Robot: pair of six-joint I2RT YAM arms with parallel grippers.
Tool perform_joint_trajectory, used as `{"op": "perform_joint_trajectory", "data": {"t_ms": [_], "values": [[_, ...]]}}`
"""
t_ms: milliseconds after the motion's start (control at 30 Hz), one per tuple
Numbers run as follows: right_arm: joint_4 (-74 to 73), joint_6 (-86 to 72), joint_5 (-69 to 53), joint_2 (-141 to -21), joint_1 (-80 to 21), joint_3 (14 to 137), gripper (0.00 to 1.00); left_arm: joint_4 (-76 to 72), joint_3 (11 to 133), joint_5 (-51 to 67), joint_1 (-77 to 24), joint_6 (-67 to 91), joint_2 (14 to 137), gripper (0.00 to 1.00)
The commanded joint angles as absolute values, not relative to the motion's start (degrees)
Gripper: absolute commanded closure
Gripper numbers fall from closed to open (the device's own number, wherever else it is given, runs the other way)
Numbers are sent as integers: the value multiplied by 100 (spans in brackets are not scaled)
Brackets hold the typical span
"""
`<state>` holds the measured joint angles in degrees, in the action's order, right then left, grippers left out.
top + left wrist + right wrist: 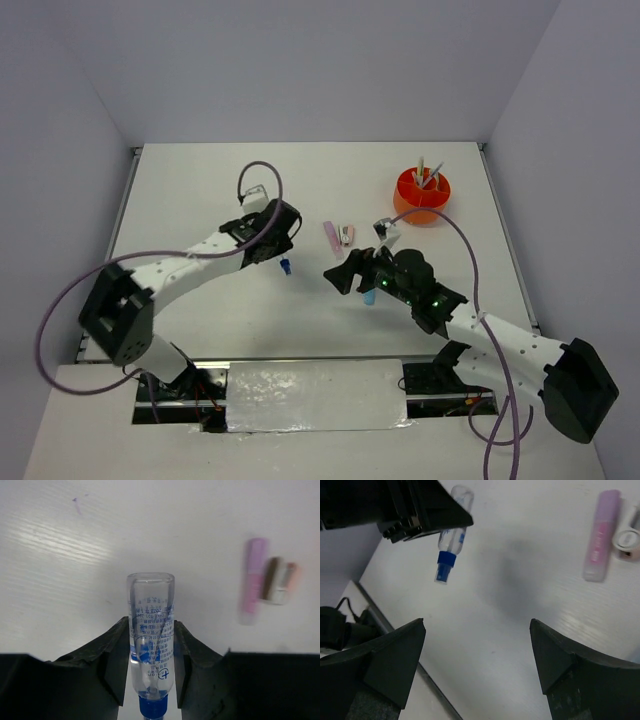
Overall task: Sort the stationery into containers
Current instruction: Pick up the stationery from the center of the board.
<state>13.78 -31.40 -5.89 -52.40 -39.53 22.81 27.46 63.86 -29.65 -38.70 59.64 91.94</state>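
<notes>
A clear little bottle (pixel 150 605) with a blue cap (pixel 286 266) sits between the fingers of my left gripper (pixel 151 630), which presses on both of its sides. In the right wrist view the bottle (pixel 454 527) hangs cap-down below that gripper. A pink marker (pixel 331 237) and a small white-and-pink item (pixel 346 235) lie side by side on the table. My right gripper (pixel 345 275) hovers open over bare table (pixel 477 625) with nothing in it. A light blue piece (pixel 369 297) lies just under the right arm. The orange pot (pixel 421 195) holds a few pens.
The white table ends at grey walls on the left, back and right. Both arms meet near the table's middle, close to each other. A strip of foil (pixel 315 395) lies along the near edge between the bases.
</notes>
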Motion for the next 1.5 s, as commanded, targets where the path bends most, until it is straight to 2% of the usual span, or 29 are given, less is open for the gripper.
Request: {"op": "perform_joint_trajectory", "data": {"t_ms": [0, 100, 267, 367, 500, 633, 1000, 1100, 1400, 1433, 1467], "values": [[2416, -3120, -396, -5194, -4438, 2364, 9, 2471, 6241, -2962, -4139, 7002, 8167, 100], [2917, -3208, -203, -5238, -4788, 2347, 14, 2138, 5933, -2874, -4315, 7530, 7525, 100], [3269, -3085, 193, -5511, -5308, 2566, 31, 1951, 5704, -3041, -4667, 7971, 6847, 100], [3401, -3050, 316, -5476, -5440, 2610, 35, 2110, 5731, -3076, -4711, 8016, 6663, 100], [2980, -2927, 71, -5729, -5484, 3049, 37, 2005, 5573, -2988, -4720, 7928, 6338, 100], [2971, -2997, -148, -5932, -5493, 3181, 41, 1960, 5441, -2953, -4720, 7963, 6161, 100], [2900, -2962, -352, -6451, -5528, 3498, 42, 1652, 5256, -2637, -4720, 7858, 5959, 100], [2909, -3006, -422, -6565, -5528, 3568, 46, 1696, 5256, -2654, -4711, 7884, 5950, 100], [2927, -3120, -475, -6952, -5607, 3709, 46, 1784, 5309, -2742, -4720, 7901, 5906, 100], [2935, -3120, -422, -6978, -5625, 3718, 47, 1775, 5309, -2742, -4720, 7893, 5906, 100], [2936, -3120, -396, -7013, -5625, 3726, 53, 1775, 5300, -2725, -4720, 7901, 5915, 100]]}}
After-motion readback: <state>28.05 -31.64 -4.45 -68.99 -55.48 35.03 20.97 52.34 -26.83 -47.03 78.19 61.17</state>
